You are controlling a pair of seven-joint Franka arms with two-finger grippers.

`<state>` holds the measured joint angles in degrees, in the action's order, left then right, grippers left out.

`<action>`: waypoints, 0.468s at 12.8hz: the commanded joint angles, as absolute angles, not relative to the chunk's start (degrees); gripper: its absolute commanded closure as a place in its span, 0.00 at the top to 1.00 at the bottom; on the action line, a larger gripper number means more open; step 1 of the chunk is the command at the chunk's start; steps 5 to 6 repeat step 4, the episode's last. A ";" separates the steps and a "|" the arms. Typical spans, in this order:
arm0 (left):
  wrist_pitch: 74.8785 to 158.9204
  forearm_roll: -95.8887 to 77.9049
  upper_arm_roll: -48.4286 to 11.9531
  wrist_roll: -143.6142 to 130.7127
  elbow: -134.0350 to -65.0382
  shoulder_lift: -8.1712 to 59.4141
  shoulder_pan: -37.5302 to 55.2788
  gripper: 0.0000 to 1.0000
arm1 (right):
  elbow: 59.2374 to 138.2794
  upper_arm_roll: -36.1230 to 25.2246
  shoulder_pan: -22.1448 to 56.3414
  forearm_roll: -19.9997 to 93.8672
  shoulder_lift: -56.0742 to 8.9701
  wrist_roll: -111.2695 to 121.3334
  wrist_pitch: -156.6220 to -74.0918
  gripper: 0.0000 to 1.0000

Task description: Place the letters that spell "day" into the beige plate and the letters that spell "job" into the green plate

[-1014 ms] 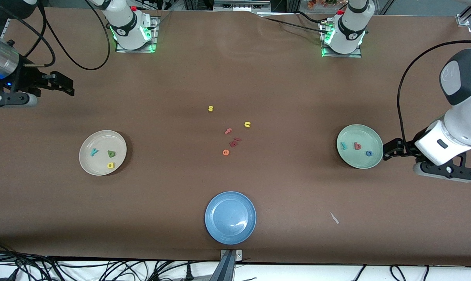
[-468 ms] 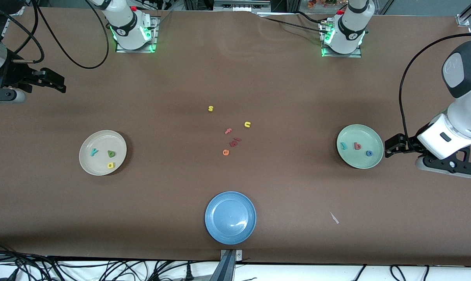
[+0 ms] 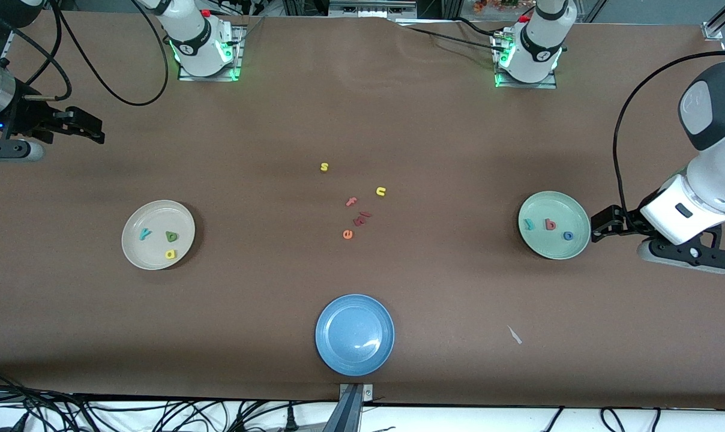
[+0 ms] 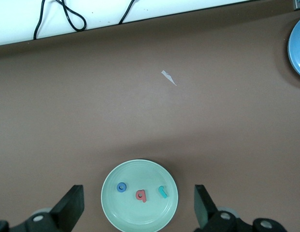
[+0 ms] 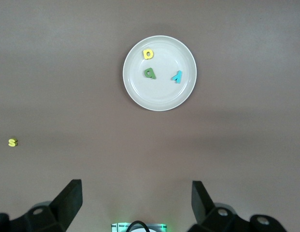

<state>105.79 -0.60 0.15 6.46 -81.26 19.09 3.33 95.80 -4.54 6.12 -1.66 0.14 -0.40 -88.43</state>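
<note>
The beige plate (image 3: 158,213) lies toward the right arm's end of the table and holds the teal "y" (image 3: 145,234), green "d" (image 3: 171,236) and yellow "a" (image 3: 170,254). The right wrist view shows that plate (image 5: 162,99) too. The green plate (image 3: 554,204) lies toward the left arm's end and holds the teal "j" (image 3: 530,224), red "b" (image 3: 551,225) and blue "o" (image 3: 568,236). My left gripper (image 3: 598,228) hangs open and empty just off the green plate's (image 4: 140,169) rim. My right gripper (image 3: 95,127) is open and empty over bare table.
A blue plate (image 3: 354,334) with nothing in it sits near the front edge. Loose letters lie mid-table: yellow "s" (image 3: 324,167), yellow "n" (image 3: 380,191), pinkish "f" (image 3: 351,201), orange "e" (image 3: 347,234) and dark red pieces (image 3: 360,219). A paper scrap (image 3: 514,335) lies near the front.
The right gripper has drawn back toward its end of the table. The left arm has risen slightly. Plates and letters have not moved.
</note>
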 commanded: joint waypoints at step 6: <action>106.17 -1.58 0.97 7.91 -82.18 17.84 3.87 1.00 | 95.63 -3.87 5.98 -0.62 0.44 -1.05 -87.89 1.00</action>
